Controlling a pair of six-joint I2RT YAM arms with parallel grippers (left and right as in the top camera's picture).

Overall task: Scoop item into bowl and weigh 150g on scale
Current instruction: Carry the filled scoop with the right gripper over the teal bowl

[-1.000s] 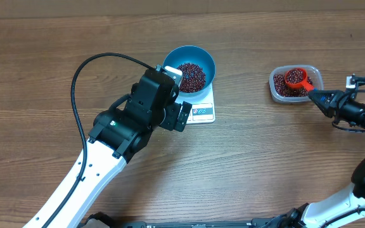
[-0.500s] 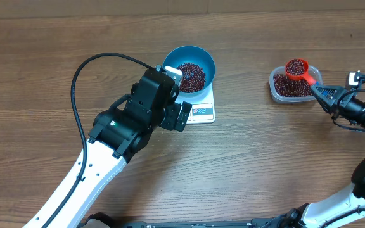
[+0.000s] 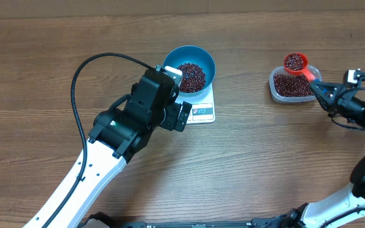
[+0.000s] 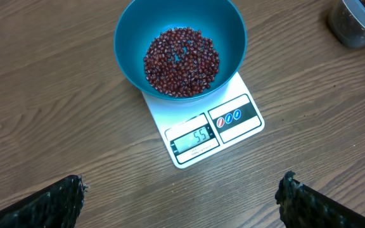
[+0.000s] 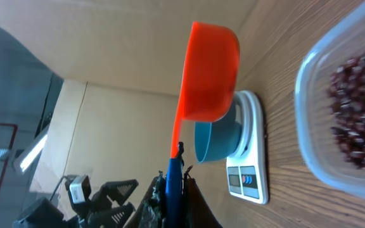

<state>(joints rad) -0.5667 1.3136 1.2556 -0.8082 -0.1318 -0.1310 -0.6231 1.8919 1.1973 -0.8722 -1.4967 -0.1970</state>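
- Overhead: the left arm reaches in from the near-left corner and bends toward the middle of the wooden table (image 3: 56, 38). The left gripper (image 3: 177, 95) has its fingers spread wide, holding nothing.
- Just ahead of those fingers sits the small flat white rectangular scale (image 3: 201, 113). On it stands the round deep bright-blue bowl (image 3: 203, 54), holding a heap of small dark red-maroon beans (image 3: 191, 76).
- The right arm comes in from the right edge, and the right gripper (image 3: 318, 89) is clamped on the handle of an orange plastic scoop (image 3: 295, 61). The scoop is full of beans.
- The clear rounded-rectangular plastic tub (image 3: 275, 89) lies just in front of that gripper.
- A second ago the scoop was low inside the tub. Now it is raised, over the tub's far rim. The left arm has not moved.
- Left wrist: the two dark fingertips (image 4: 43, 206) stand far apart at the lower corners. Bowl and scale sit between and beyond them, and the grey display (image 4: 192, 136) reads 55.
- Right wrist: the scoop rises straight out of the closed fingers. The tub is off to one side, with the scale and bowl farther ahead.
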